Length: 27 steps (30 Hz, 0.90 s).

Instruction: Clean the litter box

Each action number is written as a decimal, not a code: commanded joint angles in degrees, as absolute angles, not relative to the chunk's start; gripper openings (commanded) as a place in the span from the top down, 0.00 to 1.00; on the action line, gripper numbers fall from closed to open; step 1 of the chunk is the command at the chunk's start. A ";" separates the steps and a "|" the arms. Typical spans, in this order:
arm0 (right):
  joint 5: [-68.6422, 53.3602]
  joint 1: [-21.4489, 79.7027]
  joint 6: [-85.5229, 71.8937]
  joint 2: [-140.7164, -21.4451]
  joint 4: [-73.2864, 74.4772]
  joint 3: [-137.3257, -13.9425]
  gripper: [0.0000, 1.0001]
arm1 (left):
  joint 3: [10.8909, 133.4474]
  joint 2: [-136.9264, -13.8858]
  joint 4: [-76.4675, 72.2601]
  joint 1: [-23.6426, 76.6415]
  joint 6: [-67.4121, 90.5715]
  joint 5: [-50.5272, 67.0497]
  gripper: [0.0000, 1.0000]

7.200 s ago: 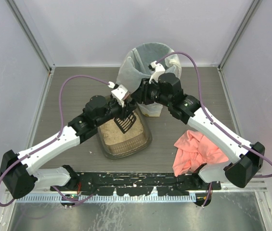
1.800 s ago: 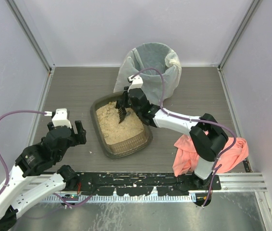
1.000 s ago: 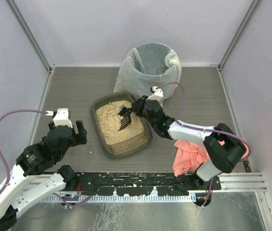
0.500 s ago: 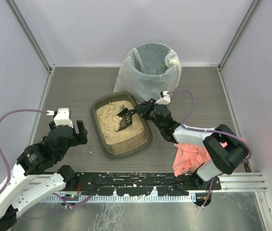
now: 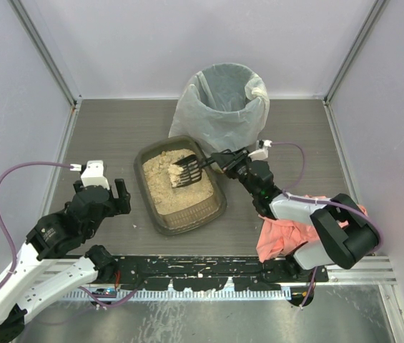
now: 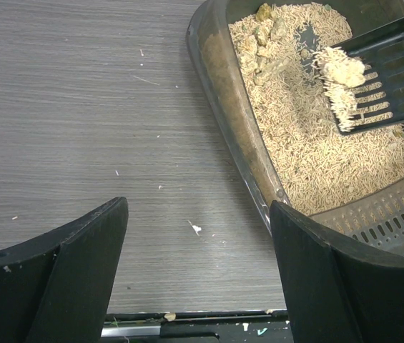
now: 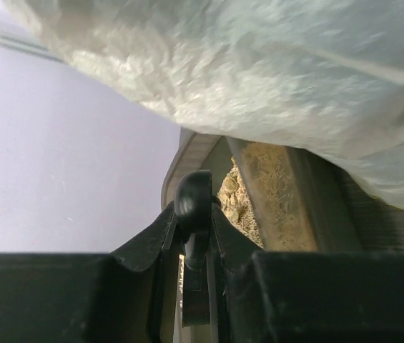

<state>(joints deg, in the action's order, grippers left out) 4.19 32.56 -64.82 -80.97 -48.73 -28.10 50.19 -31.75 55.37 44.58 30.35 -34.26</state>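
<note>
The litter box (image 5: 143,187) is a dark tray of tan granules at the table's middle, also in the left wrist view (image 6: 223,93) and the right wrist view (image 7: 309,207). My right gripper (image 5: 224,158) (image 7: 194,214) is shut on the handle of a black slotted scoop (image 5: 186,170) (image 7: 193,196). The scoop blade (image 6: 391,71) hangs level over the litter's far right part with a pale clump (image 6: 345,71) on it. My left gripper (image 5: 99,190) (image 6: 198,207) is open and empty, over bare table left of the box.
A round bin lined with a white bag (image 5: 223,96) (image 7: 259,64) stands just behind the box. A pink cloth (image 5: 294,223) lies at the right, partly under my right arm. Small crumbs (image 6: 196,229) dot the table near the box.
My right gripper has come down, and the scoop has risen out of the litter to level, carrying a clump. The left arm has moved out to the left.
</note>
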 commanded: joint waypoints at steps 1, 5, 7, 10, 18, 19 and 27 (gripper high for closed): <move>-2.12 27.51 -73.36 -77.70 -57.84 -24.58 0.99 | 49.50 -31.38 49.31 44.60 29.73 -35.20 0.16; -4.83 25.78 -75.45 -76.88 -58.77 -22.91 0.99 | 49.18 -32.06 45.86 44.59 28.59 -35.01 0.15; -6.70 25.78 -76.58 -76.94 -59.41 -22.43 0.99 | 49.06 -32.81 44.72 44.61 27.91 -35.15 0.14; -7.88 24.17 -78.15 -76.95 -60.95 -20.68 0.99 | 49.06 -33.79 43.58 44.60 27.17 -34.93 0.10; -9.88 22.30 -79.91 -76.78 -60.79 -20.41 0.99 | 48.50 -32.87 42.76 44.58 27.51 -33.90 0.08; -10.45 22.96 -78.73 -76.65 -59.04 -21.42 0.99 | 48.90 -32.79 43.45 44.60 27.51 -33.99 0.08; -10.92 24.78 -74.75 -75.41 -57.50 -21.84 0.99 | 50.06 -31.73 46.74 44.65 27.80 -35.80 0.07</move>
